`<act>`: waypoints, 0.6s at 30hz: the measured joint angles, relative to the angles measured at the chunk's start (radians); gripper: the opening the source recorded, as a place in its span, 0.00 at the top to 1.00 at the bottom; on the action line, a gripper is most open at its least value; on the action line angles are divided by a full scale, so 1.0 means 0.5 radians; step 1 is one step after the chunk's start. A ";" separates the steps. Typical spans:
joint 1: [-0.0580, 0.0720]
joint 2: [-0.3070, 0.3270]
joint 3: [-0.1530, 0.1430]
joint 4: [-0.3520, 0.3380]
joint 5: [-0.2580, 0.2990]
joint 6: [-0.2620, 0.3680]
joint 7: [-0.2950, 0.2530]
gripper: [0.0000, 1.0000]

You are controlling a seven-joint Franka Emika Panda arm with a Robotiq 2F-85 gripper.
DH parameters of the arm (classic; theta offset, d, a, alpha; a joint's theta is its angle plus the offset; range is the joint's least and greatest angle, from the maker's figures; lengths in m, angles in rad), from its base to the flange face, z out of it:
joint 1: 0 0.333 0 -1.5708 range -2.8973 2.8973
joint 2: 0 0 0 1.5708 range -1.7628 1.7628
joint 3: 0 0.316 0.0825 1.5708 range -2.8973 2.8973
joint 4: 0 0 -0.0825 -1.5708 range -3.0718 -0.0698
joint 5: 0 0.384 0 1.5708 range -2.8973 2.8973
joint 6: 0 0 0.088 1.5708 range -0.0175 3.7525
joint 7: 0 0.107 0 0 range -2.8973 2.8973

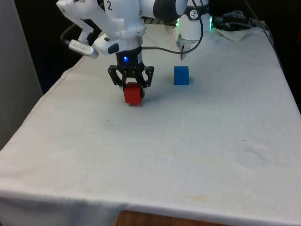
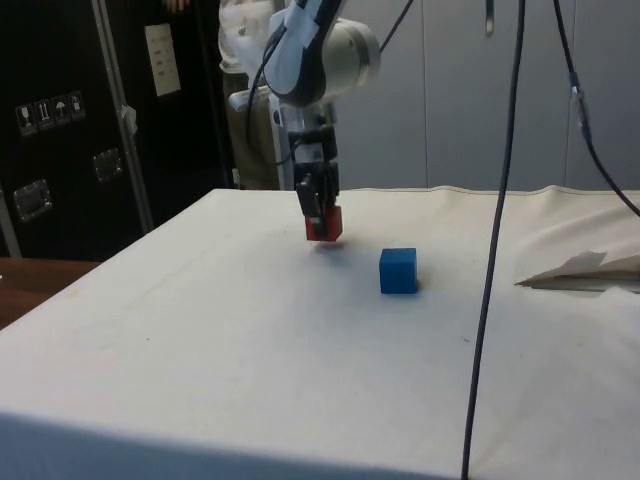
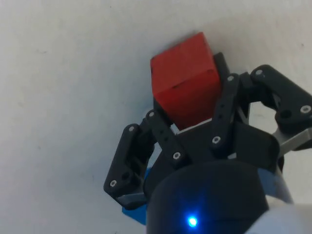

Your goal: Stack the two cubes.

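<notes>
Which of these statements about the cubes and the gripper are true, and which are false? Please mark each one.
1. The gripper is shut on the red cube. True.
2. The red cube is stacked on the blue cube. False: the two cubes are apart, and the blue cube stands alone on the cloth.
3. In the side view, the red cube looks lifted a little off the cloth, with a shadow under it. True.
4. The blue cube lies on the front view's left of the red cube. False: it lies on the front view's right.
5. The blue cube has nothing on top of it. True.
</notes>
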State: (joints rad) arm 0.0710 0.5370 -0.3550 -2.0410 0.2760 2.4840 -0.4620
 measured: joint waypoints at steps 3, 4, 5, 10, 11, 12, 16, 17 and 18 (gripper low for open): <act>0.000 -0.072 -0.010 -0.002 -0.010 -0.062 0.004 1.00; 0.000 -0.088 -0.012 -0.002 -0.012 -0.076 0.008 1.00; 0.000 -0.104 -0.014 -0.002 -0.012 -0.090 0.010 1.00; 0.000 -0.162 -0.020 0.006 -0.018 -0.136 0.032 1.00; 0.000 -0.172 -0.022 0.012 -0.022 -0.148 0.038 1.00; 0.000 -0.190 -0.026 0.024 -0.028 -0.178 0.052 1.00; 0.000 -0.210 -0.028 0.040 -0.056 -0.220 0.080 1.00; 0.000 -0.216 -0.030 0.046 -0.062 -0.230 0.090 1.00; 0.000 -0.222 -0.030 0.050 -0.068 -0.240 0.096 1.00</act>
State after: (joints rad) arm 0.0710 0.4260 -0.3700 -2.0160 0.2420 2.3640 -0.4140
